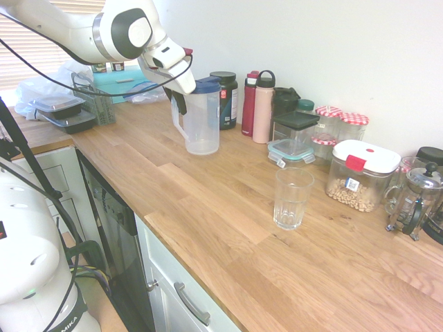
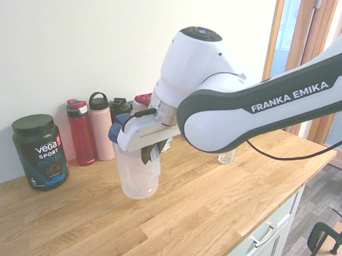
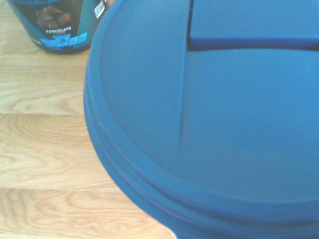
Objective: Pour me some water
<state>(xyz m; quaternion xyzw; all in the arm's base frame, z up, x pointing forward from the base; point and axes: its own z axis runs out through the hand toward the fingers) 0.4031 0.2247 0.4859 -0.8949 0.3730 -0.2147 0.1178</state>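
- The gripper (image 1: pixel 181 97) sat at the top of the clear plastic pitcher (image 1: pixel 201 124), on the handle side, and its dark fingers (image 2: pixel 148 154) reached down along the handle; they appeared closed round it, though the exact contact was hard to make out.
- The pitcher was held upright over the wooden counter (image 1: pixel 208 207), its blue lid (image 3: pixel 209 124) on, filling most of the wrist view because the camera looked down on it at a slant.
- The glass (image 1: pixel 291 198) stood empty and apart from the pitcher, nearer the counter's front edge, with bare wood between them, probably so the pitcher could be carried over and tipped without hitting anything.
- A dark protein tub (image 2: pixel 40 151), a red bottle (image 2: pixel 82 132) and a pink bottle (image 2: pixel 102 126) lined the wall behind the pitcher, clear of the path.
- Judged from this, setting the pitcher down was the step in hand; grasping and lifting were already done.
- Holding by the handle suited a controlled tilt toward the spout.
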